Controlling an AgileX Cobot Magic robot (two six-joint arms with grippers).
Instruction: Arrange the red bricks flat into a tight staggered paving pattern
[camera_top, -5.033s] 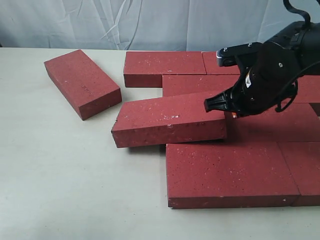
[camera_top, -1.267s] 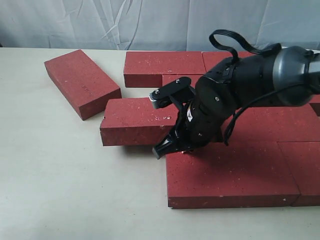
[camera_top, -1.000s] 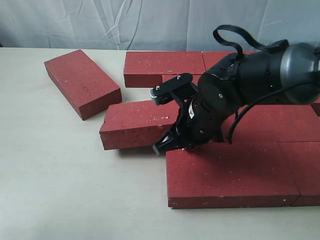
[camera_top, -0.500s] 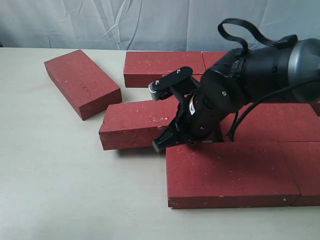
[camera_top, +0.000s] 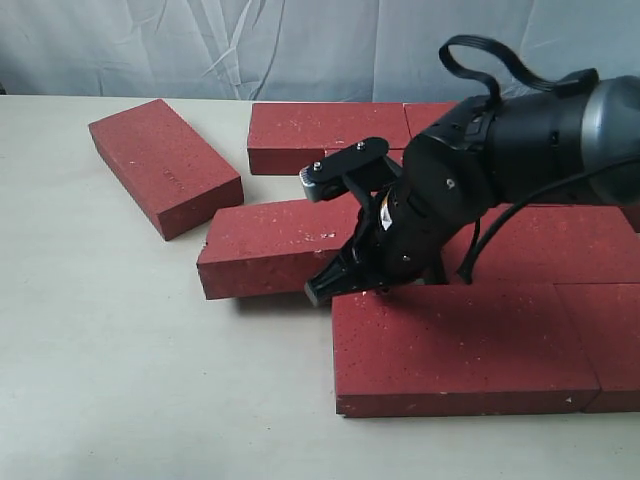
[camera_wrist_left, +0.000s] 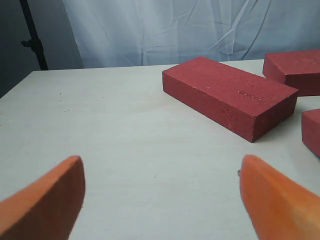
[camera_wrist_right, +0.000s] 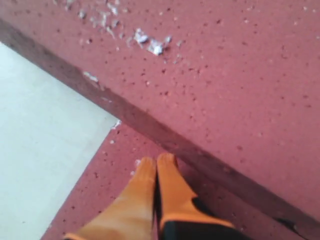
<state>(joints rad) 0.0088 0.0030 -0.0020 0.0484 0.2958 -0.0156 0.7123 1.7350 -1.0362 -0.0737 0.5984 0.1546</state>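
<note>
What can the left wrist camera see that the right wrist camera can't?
Only the left wrist view shows the left gripper wide open above the table, one whole loose brick and the white curtain. Only the right wrist view shows the right gripper with its tips pressed together, beside a close-up brick. Both show red brick, pale table and orange fingertips.

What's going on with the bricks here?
The right gripper, shut, has its tip at the seam between a skewed brick and the front brick of the laid patch, apparently nudging the skewed one. That brick sits askew, not flush. The left gripper hangs open over bare table, near a loose brick lying apart.
</note>
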